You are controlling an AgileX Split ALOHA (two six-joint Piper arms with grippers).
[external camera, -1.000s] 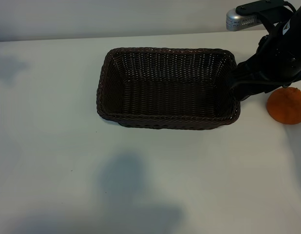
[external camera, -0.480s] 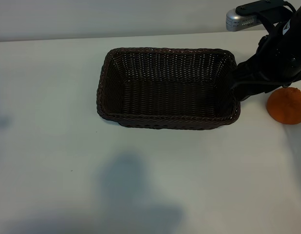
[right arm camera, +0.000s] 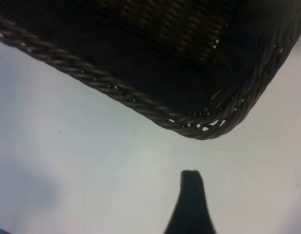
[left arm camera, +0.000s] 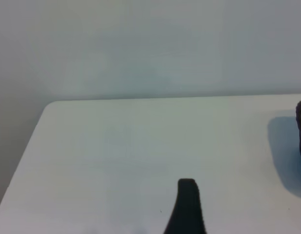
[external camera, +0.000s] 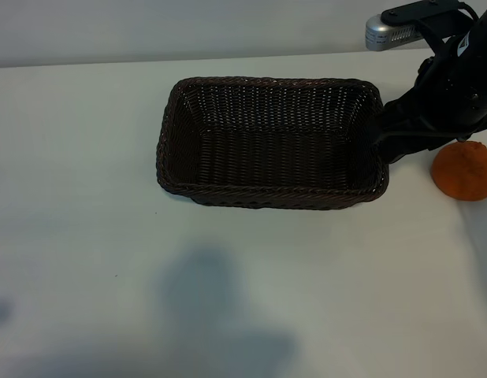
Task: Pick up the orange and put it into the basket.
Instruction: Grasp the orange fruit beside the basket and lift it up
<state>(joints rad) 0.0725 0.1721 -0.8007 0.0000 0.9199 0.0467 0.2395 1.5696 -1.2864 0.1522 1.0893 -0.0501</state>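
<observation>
Small, lumpy orange fruit [external camera: 464, 173]: on the table beside the dark brown woven wicker basket [external camera: 271, 197], unheld. Right gripper [external camera: 383, 148]: jaws wide, empty, near the basket's corner, and could snag the rim. Left gripper [left arm camera: 187, 204]: wide, empty, well apart.

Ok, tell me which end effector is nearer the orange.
Right. The right end effector hangs by the basket's right end, just left of the orange on the table. The left end effector is out of the exterior view, facing bare table to the left of the basket.
</observation>
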